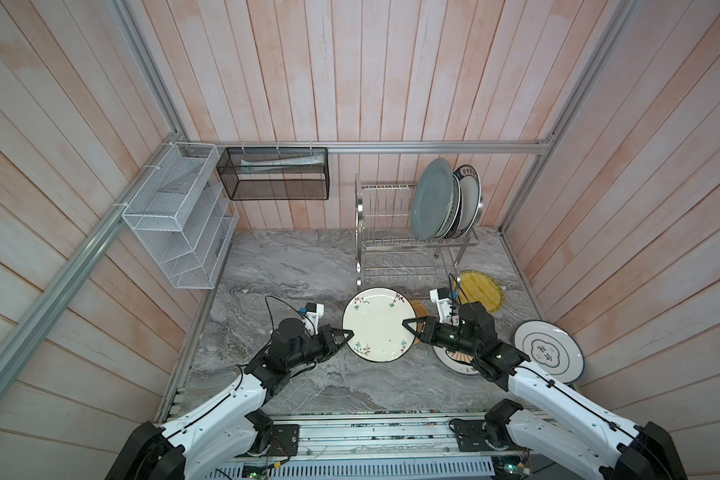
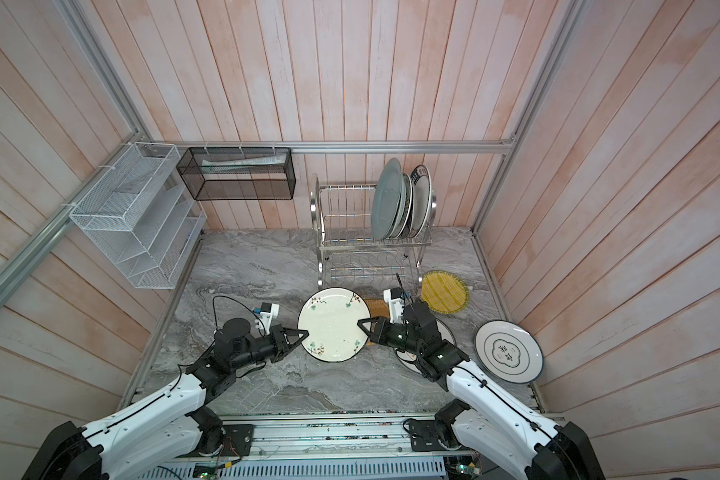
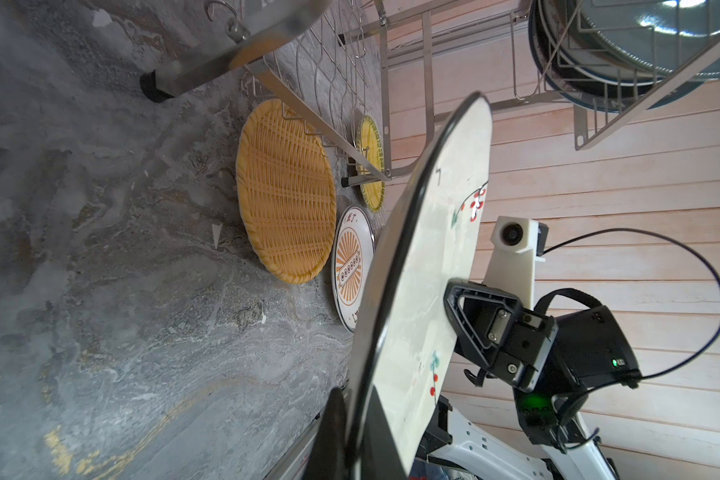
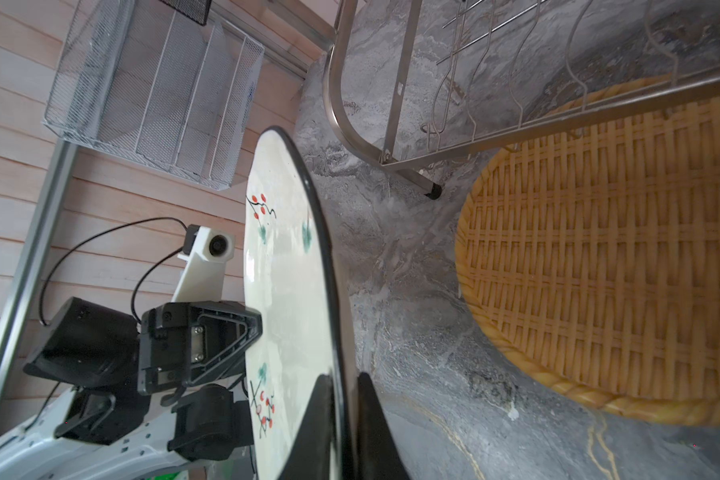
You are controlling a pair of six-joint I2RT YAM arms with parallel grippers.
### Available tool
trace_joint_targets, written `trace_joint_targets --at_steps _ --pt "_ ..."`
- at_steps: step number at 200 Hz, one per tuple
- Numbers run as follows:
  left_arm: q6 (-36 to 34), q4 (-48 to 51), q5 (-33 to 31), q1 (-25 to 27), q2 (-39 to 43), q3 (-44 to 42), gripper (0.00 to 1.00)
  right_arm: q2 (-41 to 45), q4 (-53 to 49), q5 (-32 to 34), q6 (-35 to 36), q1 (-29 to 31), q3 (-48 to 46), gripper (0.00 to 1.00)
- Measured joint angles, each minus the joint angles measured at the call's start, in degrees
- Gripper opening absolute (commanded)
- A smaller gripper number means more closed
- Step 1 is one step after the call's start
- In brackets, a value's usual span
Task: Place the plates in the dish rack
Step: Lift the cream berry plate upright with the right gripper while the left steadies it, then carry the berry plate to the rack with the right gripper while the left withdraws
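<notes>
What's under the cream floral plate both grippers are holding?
An orange woven-pattern plate lies flat on the grey marble tabletop, partly beneath it; in both top views the cream floral plate covers most of it.

I see just a sliver of the woven plate (image 1: 420, 311) behind the floral plate (image 1: 378, 324), sunburst plate (image 1: 454, 360) mostly under the right arm (image 1: 558, 399), rear plates (image 1: 468, 199) behind the grey-blue plate (image 1: 431, 199) overlapping past my count, lettering on the blue-ringed plate (image 1: 548, 351) too small to read
</notes>
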State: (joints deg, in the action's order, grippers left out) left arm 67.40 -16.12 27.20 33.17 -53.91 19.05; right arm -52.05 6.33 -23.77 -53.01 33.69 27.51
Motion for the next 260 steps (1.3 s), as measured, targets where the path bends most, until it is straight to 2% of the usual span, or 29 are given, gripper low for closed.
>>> trace_joint_targets --at_steps 10,36,56,72,74,77,80,116,147,201,233,260 --pt "-0.1 -0.5 -0.2 0.0 0.0 0.0 0.0 0.0 0.5 0.2 -0.8 0.0 0.0 0.0" --pt "-0.2 -1.0 -0.7 0.0 0.0 0.0 0.02 0.0 1.4 0.5 -1.8 0.0 -0.3 0.0" --pt "-0.7 -1.2 -0.9 0.0 0.0 0.0 0.45 0.3 1.3 1.0 -2.3 0.1 -0.4 0.0" --pt "-1.6 -1.5 -1.5 0.2 1.0 0.0 0.76 1.2 -0.3 2.8 -2.4 0.5 -0.9 0.0" --pt "-1.6 -1.5 -1.6 0.2 1.2 0.0 0.82 1.4 -0.6 3.1 -2.4 0.5 -1.1 0.0" --pt "-1.9 -1.5 -1.8 0.2 1.5 0.0 0.97 1.7 -1.0 3.5 -2.4 0.5 -1.2 0.0" --pt "-2.0 -1.4 -2.0 0.2 1.9 0.0 1.0 2.0 -1.5 3.9 -2.4 0.5 -1.4 0.0" --pt "-5.9 2.7 -5.1 -0.1 9.1 1.2 1.0 7.8 -10.1 10.2 -1.5 0.5 -1.0 0.0" --pt "-12.3 9.8 -7.8 -2.5 16.2 5.8 1.0 9.1 -16.4 11.8 1.2 0.5 4.3 0.0" --pt "-26.8 21.0 -12.2 -6.4 20.8 14.7 1.0 8.0 -17.7 5.7 7.1 0.5 17.2 0.0" --pt "-33.9 23.8 -14.0 -6.5 20.7 15.8 1.0 3.0 -17.3 1.6 9.7 0.7 26.7 0.0" --pt "-38.5 23.9 -14.2 -6.5 20.9 15.7 1.0 -2.6 -18.3 1.8 12.1 0.8 36.5 0.0"
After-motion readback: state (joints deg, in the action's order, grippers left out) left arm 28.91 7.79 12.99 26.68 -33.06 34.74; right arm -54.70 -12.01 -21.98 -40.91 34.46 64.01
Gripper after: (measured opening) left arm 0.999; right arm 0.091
